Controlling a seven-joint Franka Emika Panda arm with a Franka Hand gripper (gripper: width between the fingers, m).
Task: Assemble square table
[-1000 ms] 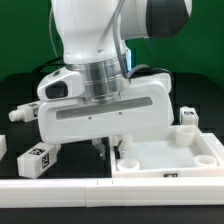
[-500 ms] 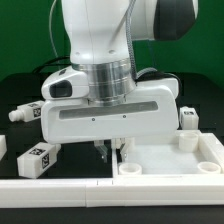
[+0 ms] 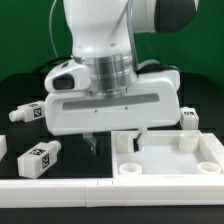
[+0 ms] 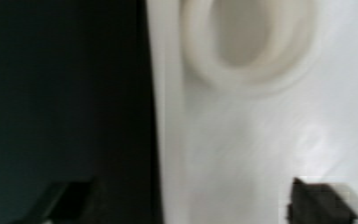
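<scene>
I see my tool [image 3: 115, 143] with its fingers spread apart, straddling the rim of the square tabletop [image 3: 170, 160] on the exterior view's right. One finger is over the black desk [image 3: 72, 150]; the other is inside the rim, beside a corner socket [image 3: 123, 144]. In the wrist view the slab's edge runs between the fingertips [image 4: 60, 200]. A tagged leg [image 3: 37, 158] lies apart from the tool.

1. The square table [image 4: 247, 150] filled one side of the wrist view as a smooth white slab.
2. A round socket [image 4: 247, 45] with a raised ring sat near its straight edge.
3. A black surface [image 4: 60, 90] lay beyond that edge.
4. The gripper [image 4: 194, 205] was spread wide, its dark fingertips [image 4: 66, 203] either side of the edge.
</scene>
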